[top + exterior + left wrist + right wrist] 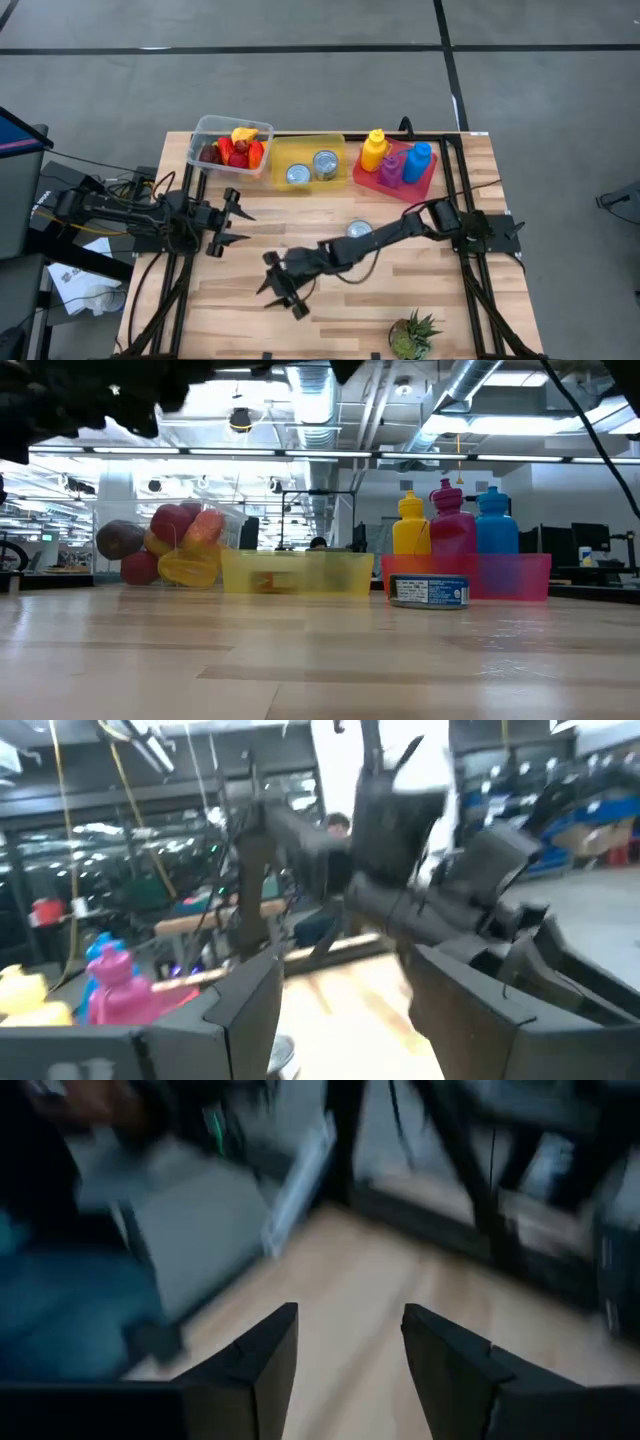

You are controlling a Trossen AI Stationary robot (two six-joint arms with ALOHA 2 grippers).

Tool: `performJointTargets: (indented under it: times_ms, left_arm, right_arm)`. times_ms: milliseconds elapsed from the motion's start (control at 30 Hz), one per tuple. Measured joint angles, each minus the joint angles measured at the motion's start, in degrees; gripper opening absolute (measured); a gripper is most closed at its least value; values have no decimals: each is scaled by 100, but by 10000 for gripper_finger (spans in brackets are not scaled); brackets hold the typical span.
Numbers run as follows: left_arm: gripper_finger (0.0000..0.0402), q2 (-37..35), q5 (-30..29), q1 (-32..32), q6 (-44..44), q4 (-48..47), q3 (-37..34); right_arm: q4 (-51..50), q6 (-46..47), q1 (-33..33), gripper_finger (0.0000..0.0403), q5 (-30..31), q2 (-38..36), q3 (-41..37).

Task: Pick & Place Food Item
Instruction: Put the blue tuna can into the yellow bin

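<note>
Right claw (281, 293) hovers spread and empty over the wooden bench (420, 300). Left claw (232, 220) waits spread at left. The small silver tin can (359, 229) stands mid-bench, before the red tray (425, 182).

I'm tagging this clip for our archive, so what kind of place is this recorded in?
Probably a robotics lab or workshop inside an open industrial office. A wooden table carries two robot arms and staged props, like the yellow bin and squeeze bottles, with exposed ceiling ducts overhead.
</note>
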Motion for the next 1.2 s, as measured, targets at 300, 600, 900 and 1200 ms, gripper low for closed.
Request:
performJointTargets:
  times_ms: [300,600,900,1200]
  left_arm:
    - [209,-310,30,0,-239,-502,0]
    - [209,-309,-59,0,-322,-1013,0]
    - [209,-309,-181,0,-282,-1272,0]
    - [209,-309,-319,0,-262,-1300,0]
  right_arm:
    - [2067,36,51,165,1328,-499,-2042]
    - [-1060,418,393,165,3298,-2226,-3194]
    - [-4326,1599,411,165,3354,-2439,-3281]
    - [-5151,1989,339,165,3368,-2420,-3262]
